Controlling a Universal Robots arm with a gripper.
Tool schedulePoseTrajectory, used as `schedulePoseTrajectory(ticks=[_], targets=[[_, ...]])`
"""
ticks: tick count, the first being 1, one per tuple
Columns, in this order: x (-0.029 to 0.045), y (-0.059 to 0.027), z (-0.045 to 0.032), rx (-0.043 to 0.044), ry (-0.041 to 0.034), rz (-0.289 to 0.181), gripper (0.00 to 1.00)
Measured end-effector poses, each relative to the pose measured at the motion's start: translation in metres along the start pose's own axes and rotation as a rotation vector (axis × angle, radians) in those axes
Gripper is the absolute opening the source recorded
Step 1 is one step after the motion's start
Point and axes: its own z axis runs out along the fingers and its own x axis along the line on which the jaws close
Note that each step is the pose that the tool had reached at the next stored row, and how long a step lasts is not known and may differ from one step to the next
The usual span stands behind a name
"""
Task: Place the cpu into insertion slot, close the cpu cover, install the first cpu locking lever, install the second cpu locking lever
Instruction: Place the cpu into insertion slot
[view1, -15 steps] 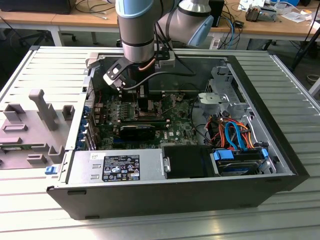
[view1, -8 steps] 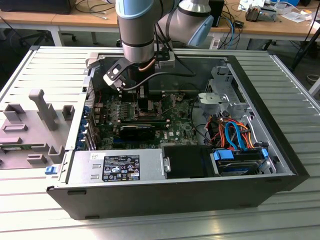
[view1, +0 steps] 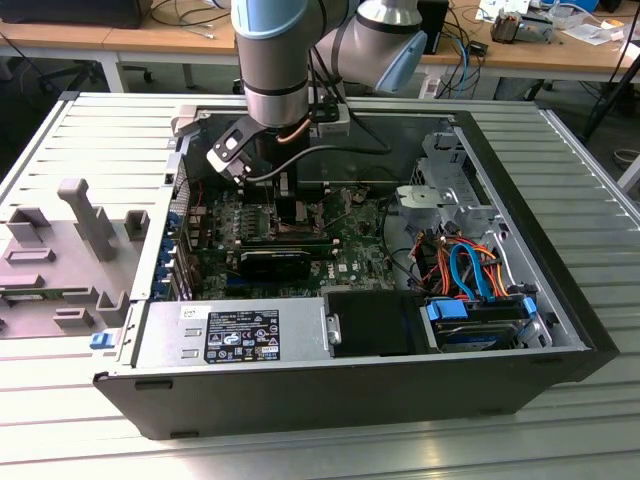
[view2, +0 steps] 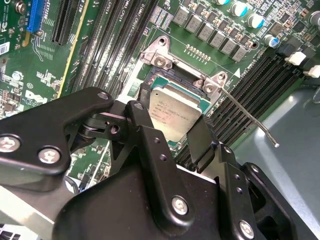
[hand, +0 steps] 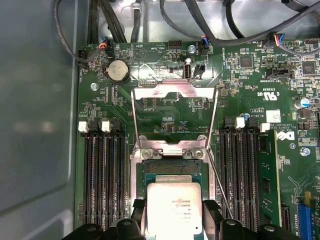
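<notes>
Slatted bench (view1: 60, 440), open PC case (view1: 350, 395), gripper (hand: 173, 222) pinched on the cpu (hand: 173, 200) just over the insertion slot (hand: 170, 167), cpu cover (hand: 172, 90) flipped back; could drop in skewed and jam if tilted on release.

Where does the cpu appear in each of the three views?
Exterior view: hidden under the gripper, above the green board.
Second wrist view: the cpu lies between the gripper and the hinge screws.
First wrist view: the cpu sits beside those screws.
Shared landmark: the hinge screws, in both wrist views.
</notes>
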Motion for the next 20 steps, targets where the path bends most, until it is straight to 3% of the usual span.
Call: schedulePoseTrajectory(ticks=[20], targets=[[-0.0001,-0.0005,0.0067,0.0,-0.0012,0.0,0.54]])
